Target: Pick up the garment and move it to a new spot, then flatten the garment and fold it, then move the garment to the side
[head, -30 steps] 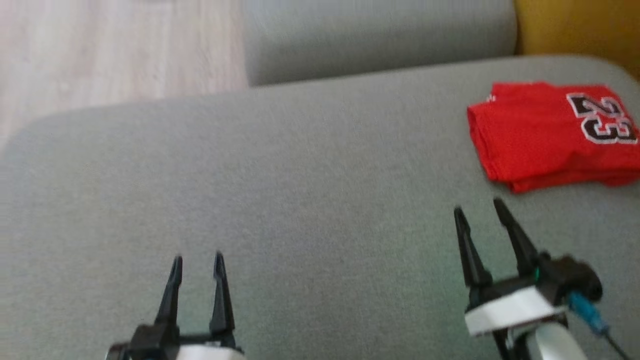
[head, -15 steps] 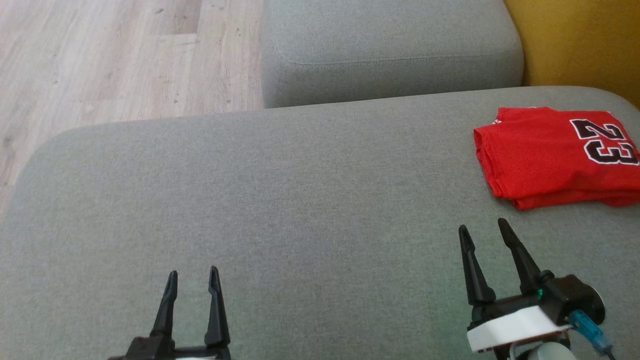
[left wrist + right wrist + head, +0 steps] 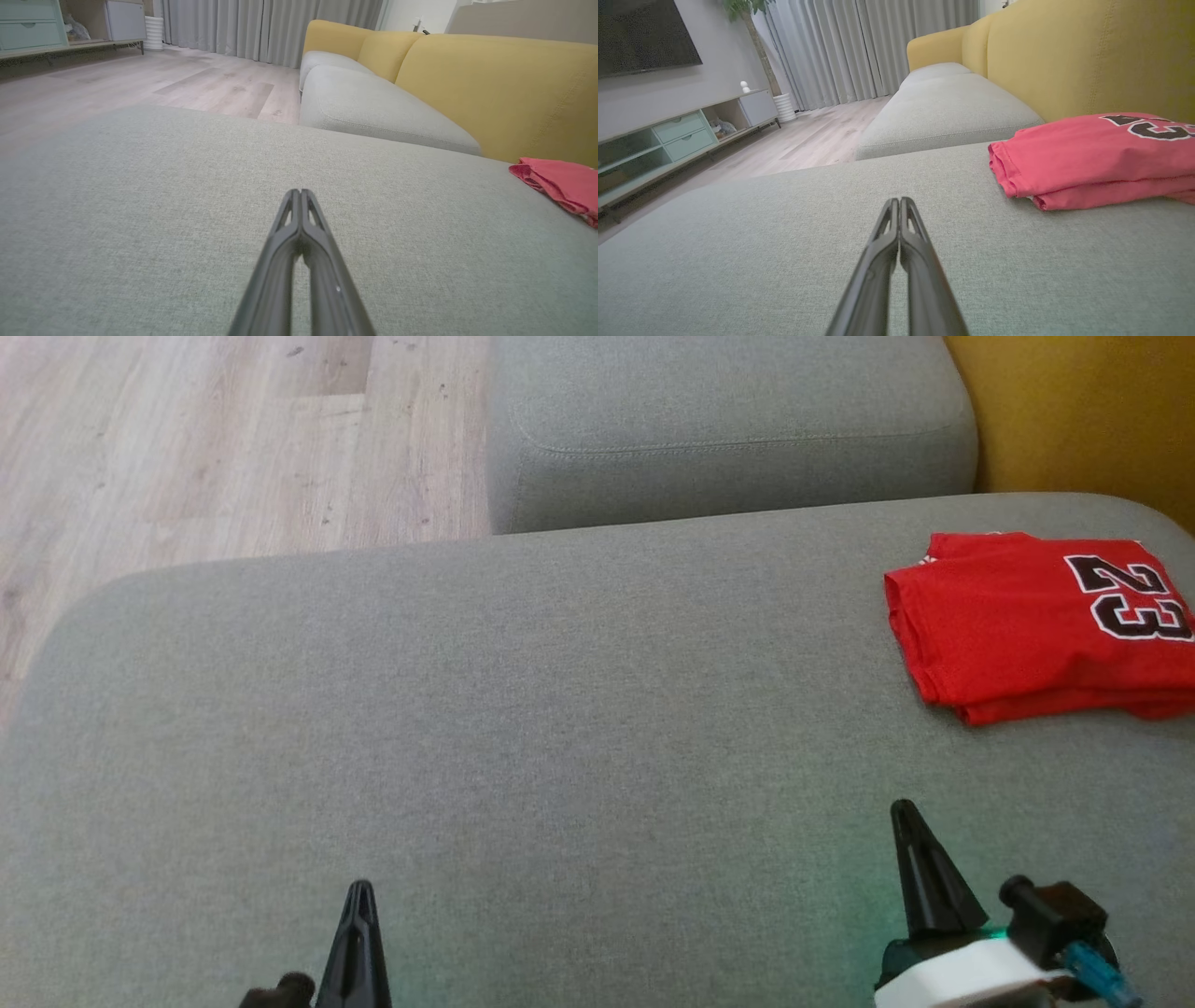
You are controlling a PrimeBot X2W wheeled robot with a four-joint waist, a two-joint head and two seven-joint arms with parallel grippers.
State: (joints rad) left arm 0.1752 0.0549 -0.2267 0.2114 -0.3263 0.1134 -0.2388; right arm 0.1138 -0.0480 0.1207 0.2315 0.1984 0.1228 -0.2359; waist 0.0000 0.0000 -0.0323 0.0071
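Red jersey [image 3: 1036, 625] lies folded at the gray cushion's [image 3: 523, 709] right side; left gripper [image 3: 299, 193] and right gripper [image 3: 899, 201] closed, empty. Task looks done.

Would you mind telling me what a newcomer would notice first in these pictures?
The folded red jersey with a black 23 stands out, lying at the far right of the grey sofa seat, near the yellow backrest. Nearer the camera, the left gripper and right gripper are shut, holding nothing.
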